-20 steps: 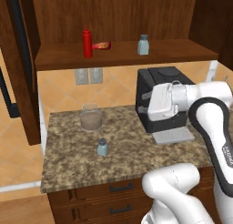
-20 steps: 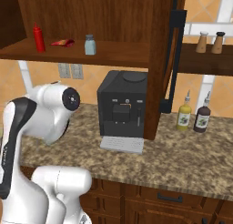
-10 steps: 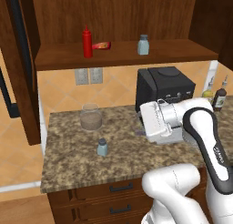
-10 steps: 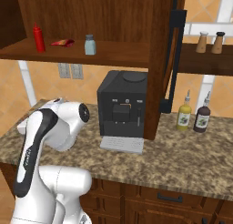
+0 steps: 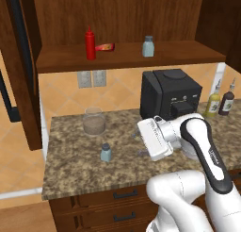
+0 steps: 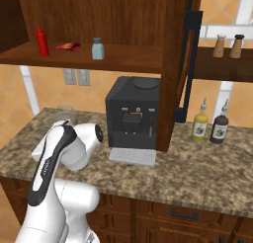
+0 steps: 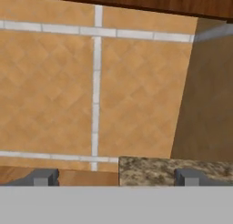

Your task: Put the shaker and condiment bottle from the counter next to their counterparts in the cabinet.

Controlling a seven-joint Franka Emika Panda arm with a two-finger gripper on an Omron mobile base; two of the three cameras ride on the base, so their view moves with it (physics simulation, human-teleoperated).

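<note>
The shaker stands upright near the front of the granite counter, clear of the spread, empty gripper just to its right. Small and likely light, with smooth translucent walls that may slip, it is probably best pinched across the body below the dark cap. Behind it sits a glass jar. On the cabinet shelf above, a flat red packet lies beside the tall red squeeze bottle, the twin shaker farther right.
</note>
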